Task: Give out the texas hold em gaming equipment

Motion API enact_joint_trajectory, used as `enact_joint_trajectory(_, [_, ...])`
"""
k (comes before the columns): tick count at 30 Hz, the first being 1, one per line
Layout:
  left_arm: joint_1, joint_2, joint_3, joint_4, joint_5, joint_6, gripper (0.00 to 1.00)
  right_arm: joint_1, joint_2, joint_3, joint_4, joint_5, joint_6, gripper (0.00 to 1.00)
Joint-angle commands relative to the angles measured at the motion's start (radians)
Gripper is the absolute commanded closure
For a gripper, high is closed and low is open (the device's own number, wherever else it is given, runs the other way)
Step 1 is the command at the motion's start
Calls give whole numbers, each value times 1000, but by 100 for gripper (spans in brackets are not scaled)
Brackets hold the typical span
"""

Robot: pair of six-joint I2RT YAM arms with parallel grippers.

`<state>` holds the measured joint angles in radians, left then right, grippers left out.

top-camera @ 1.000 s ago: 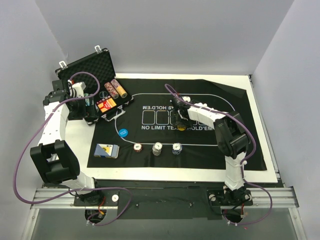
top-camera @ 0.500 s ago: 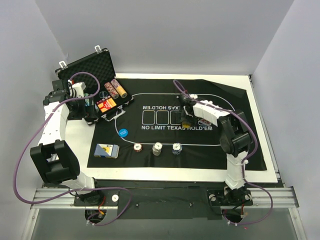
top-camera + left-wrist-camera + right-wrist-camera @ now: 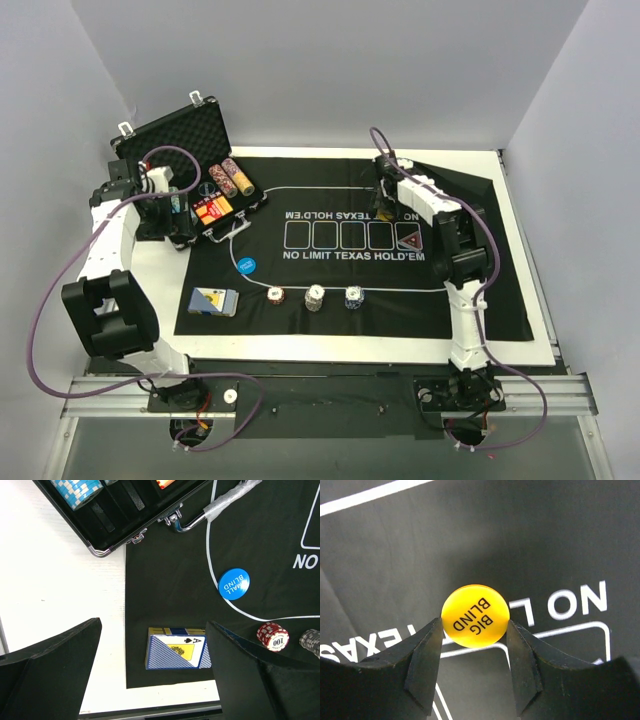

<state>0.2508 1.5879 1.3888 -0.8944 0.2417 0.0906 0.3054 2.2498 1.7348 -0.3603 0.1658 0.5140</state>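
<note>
Left jaws wide apart, empty, framing blue-backed card deck (image 3: 177, 655) on near corner of black felt mat (image 3: 170, 570). Further along mat: blue SMALL BLIND button (image 3: 233, 583), red chip stack (image 3: 273, 636) marked 100, grey chip stack (image 3: 311, 642) at right edge. Top: black case (image 3: 115, 540) corner with blue-white chips (image 3: 77, 490), on white desk (image 3: 50, 580).

The white left arm (image 3: 105, 240) reaches along the surface's left edge toward its far-left corner. The black left pincer (image 3: 152, 630) points downward with its jaws spread wide. The white right arm (image 3: 455, 250) stretches toward the far edge, and the black right pincer (image 3: 475, 626) pinches a round yellow plastic disc button (image 3: 475, 615) by its rim.
</note>
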Motion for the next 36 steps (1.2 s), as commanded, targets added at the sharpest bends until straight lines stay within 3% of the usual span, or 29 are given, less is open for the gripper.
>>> enact_joint_trajectory(1, [7, 37, 59, 20, 8, 8, 3, -29, 77, 124, -35, -29, -22, 71])
enact_joint_trajectory(11, [7, 61, 64, 22, 33, 5, 3, -84, 212, 368, -43, -141, -14, 69])
enact_joint_trajectory(12, [5, 63, 64, 23, 33, 3, 3, -86, 221, 400, -55, -149, -14, 66])
enact_joint_trajectory(14, [5, 69, 70, 18, 30, 3, 3, -91, 229, 420, -75, -157, -12, 48])
enact_joint_trajectory(15, [5, 70, 78, 6, 33, 6, 3, -92, 223, 424, -91, -191, -17, 32])
enact_joint_trajectory(17, [7, 67, 87, 0, 33, 12, 3, -97, 194, 405, -94, -189, -14, 19])
enact_joint_trajectory(23, [5, 66, 105, -15, 38, 17, 3, -205, 120, 319, -4, -215, 116, 16])
enact_joint_trajectory(28, [7, 67, 113, -21, 41, 18, 3, -330, 122, 305, 46, -226, 259, 21])
enact_joint_trajectory(36, [5, 81, 136, -31, 44, 21, 3, -403, 205, 384, 127, -230, 277, 24])
